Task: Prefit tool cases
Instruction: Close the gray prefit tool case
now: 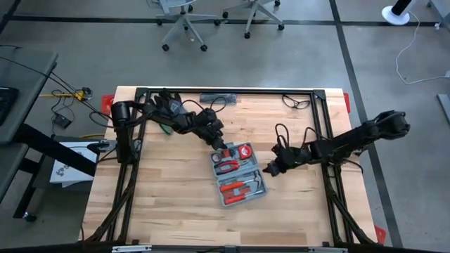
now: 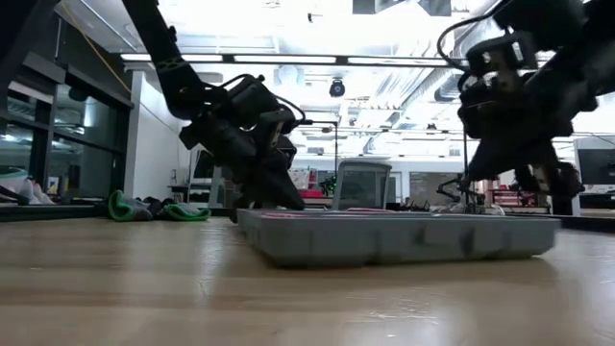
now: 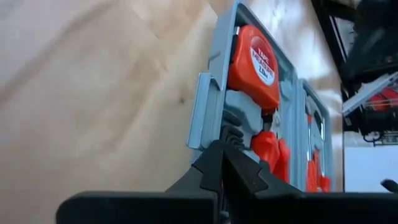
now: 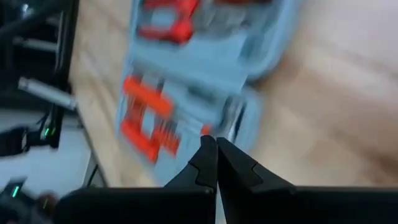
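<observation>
Near edge of the table (image 1: 176,218): bare pale wood.

Mid-table, slightly right of centre: case (image 1: 238,176), open flat, both grey-blue halves up, turned at an angle. Rounded corners; moulded recesses filled with red-handled tools (image 1: 238,186). Red tape measure (image 1: 244,150) in the far half, at a corner.

At the case's far end: left gripper (image 1: 220,146), fingers pressed together, holding nothing, tip down at the edge beside the tape measure. Contact with the case not clear.

Just right of the case: right gripper (image 1: 271,169), fingers likewise together and empty, tip near the case's right edge.

Far left of the table: green gloves (image 2: 159,208), lying behind the left arm.

Beyond the table: grey floor, two office chairs (image 1: 184,15).

Low view only: case as a shallow grey tray (image 2: 394,235), side wall plain, contents hidden; left gripper (image 2: 274,187) at its far-left end, right gripper (image 2: 514,144) above its right end.

Left wrist view only: white label on the tape measure (image 3: 255,65) and a latch tab on the case (image 3: 205,106) wall.

Right wrist view only: case (image 4: 205,74) blurred, red tools across both halves, closed fingers (image 4: 214,158) pointing at its edge.
</observation>
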